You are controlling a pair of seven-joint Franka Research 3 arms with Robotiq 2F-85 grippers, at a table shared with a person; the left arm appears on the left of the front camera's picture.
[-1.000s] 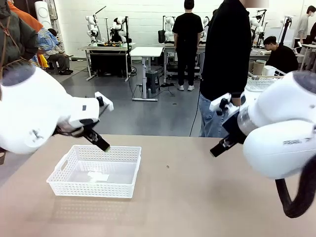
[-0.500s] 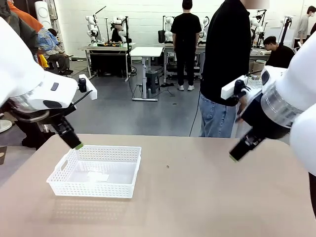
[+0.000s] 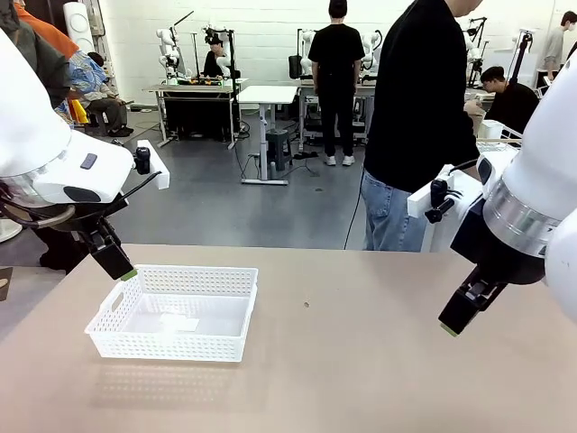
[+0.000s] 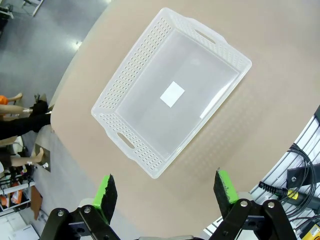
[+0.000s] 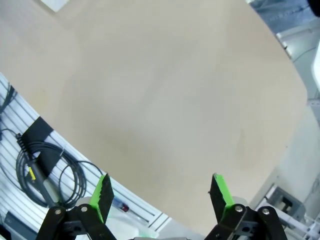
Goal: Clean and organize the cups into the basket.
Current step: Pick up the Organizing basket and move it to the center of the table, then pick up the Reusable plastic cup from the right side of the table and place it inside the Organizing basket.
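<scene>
The basket (image 3: 167, 343) sits on the left half of the desk (image 3: 361, 370), white plastic with lattice sides, a handle cut-out at each short end. Its long sides run nearly across my front view. On its floor lies a small white label (image 3: 176, 320). From my left wrist I look almost straight down into it: the basket (image 4: 127, 82) lies slantwise in that picture, the label (image 4: 172, 94) near the middle of its floor and bare tan desk (image 4: 275, 30) all around it.

My left fingers (image 3: 119, 269) hang in the air over the basket's far left corner, tilted down towards it, not touching it as far as I can tell. They are spread wide with nothing between them; in the wrist view the two green pads (image 4: 106, 192) stand far apart, framing bare tan desk.

My right fingers (image 3: 453, 322) hover above the right side of the desk, well apart from the basket, angled down and to the left. They too are spread wide and hold nothing. Between their green pads (image 5: 104, 196) I see plain desk (image 5: 150, 90), and beyond its edge a coil of black cable (image 5: 50, 175).

A person (image 3: 419, 99) in a black top and blue jeans stands at the far side of the desk, right of the middle.
</scene>
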